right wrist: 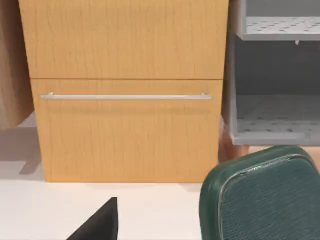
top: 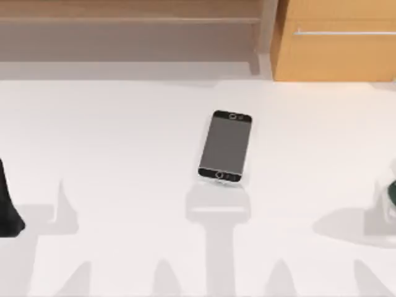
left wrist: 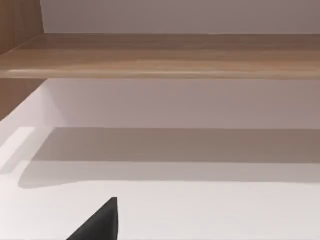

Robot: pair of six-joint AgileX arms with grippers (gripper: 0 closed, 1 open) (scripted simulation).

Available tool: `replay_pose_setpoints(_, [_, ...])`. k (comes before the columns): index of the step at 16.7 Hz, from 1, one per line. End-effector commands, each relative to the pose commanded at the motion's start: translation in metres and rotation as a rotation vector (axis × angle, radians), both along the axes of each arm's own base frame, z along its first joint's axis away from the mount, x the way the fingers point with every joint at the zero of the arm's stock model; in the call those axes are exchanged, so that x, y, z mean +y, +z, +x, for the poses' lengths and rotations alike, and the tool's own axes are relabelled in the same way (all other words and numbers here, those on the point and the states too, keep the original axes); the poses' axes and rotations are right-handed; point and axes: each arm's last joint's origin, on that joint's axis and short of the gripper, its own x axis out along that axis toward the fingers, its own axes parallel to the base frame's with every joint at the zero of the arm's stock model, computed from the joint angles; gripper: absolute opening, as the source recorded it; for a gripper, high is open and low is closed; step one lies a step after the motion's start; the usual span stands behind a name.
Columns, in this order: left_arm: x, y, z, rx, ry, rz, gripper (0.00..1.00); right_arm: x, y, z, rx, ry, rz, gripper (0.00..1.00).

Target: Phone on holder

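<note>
I see the white desk [top: 111, 136] stretching wide, with a wooden drawer cabinet [top: 334, 40] at its far right and a wooden shelf [left wrist: 160, 55] along the far side. A dark green object [right wrist: 260, 195] sits at the right edge. The phone [top: 225, 147] lies flat, screen up, mid-desk. My left tool [top: 9, 204] waits at the left edge; I cannot tell its opening, nor my right tool's.
</note>
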Motion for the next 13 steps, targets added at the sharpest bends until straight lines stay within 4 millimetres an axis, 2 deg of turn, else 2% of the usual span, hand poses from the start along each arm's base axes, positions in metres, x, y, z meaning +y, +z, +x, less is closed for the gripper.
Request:
replay_pose_setpoints(3, [0.0,0.0,0.0,0.0,0.0,0.0,1.0,0.0,0.002,0.0,0.004,0.005,0.003,1.0])
replay_pose_setpoints(5, [0.0,0.0,0.0,0.0,0.0,0.0,1.0,0.002,0.011,0.0,0.026,0.03,0.016,1.0])
replay_pose_setpoints(9, [0.0,0.0,0.0,0.0,0.0,0.0,1.0,0.011,0.047,0.005,0.157,0.119,0.077,1.0])
replay_pose_setpoints(13, [0.0,0.0,0.0,0.0,0.0,0.0,1.0,0.028,0.092,0.031,0.424,0.2,0.15,1.0])
